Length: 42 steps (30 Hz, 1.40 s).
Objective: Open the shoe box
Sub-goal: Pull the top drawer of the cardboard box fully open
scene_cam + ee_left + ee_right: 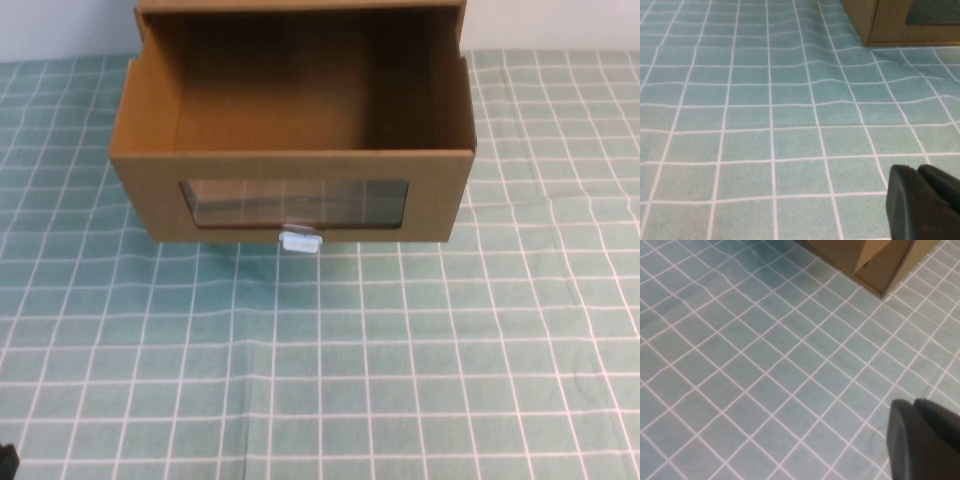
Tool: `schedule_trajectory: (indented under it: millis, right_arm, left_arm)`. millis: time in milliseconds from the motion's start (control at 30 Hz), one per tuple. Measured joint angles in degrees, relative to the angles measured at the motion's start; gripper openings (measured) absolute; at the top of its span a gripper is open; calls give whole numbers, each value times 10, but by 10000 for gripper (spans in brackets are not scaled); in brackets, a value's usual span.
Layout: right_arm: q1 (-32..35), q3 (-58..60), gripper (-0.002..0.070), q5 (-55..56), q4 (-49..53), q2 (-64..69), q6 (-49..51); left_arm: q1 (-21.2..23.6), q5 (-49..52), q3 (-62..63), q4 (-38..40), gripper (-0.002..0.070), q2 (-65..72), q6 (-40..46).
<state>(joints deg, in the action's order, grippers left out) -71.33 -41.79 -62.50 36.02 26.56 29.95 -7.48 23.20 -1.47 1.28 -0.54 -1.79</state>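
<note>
Evidently light, crushable shoe box (440,210); take white tab (300,241) at 6 o'clock. Left gripper (919,176), right gripper (917,409) pinched empty, low over tablecloth (765,125).

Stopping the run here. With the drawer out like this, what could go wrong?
A further tug on the white pull tab might bring the drawer right out of the shoe box. The left end effector and the shut right end effector hang low over the wrinkled tablecloth, short of the box; a sweep could snag it.
</note>
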Motion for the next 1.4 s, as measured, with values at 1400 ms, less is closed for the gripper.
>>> schedule_trajectory:
  millis: [1400]
  right_arm:
    - [439,1,-14,256,-192,-51,1]
  left_arm:
    - [0,-3,0,-13,-6,-1,6]
